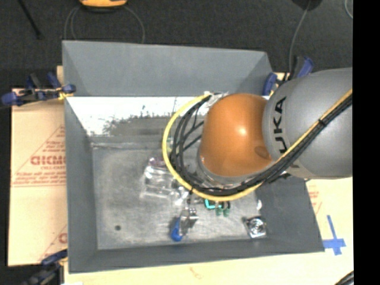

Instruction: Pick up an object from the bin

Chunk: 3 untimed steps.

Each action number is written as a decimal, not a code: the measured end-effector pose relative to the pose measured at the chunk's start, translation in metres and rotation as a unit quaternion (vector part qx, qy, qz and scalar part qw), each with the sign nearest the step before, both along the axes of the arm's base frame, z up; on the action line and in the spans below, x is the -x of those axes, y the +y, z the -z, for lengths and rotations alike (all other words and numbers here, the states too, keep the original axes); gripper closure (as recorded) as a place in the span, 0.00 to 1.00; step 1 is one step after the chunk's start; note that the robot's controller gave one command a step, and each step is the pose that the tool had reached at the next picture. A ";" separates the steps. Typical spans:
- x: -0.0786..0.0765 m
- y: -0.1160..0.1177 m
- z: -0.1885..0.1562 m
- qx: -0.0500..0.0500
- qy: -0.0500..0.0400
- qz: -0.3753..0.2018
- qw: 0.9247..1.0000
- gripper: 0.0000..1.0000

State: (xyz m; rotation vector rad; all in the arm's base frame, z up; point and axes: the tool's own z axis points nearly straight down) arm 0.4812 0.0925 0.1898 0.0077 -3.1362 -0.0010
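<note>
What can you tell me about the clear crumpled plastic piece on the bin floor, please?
The clear crumpled plastic piece looks like thin transparent wrapping, glinting white along its folds. It lies on the grey metal bin floor, left of centre, beside the yellow cable loop. Its right edge nears a small heap under the orange wrist cover; contact there is unclear.

The left floor of the bin (113, 189) lies open, while a clear plastic piece (155, 180), a blue-ended tool (178, 231) and the arm (297, 129) crowd the middle and right
</note>
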 end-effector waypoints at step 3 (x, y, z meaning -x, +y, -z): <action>-0.003 -0.034 -0.014 -0.001 -0.008 0.036 0.999 1.00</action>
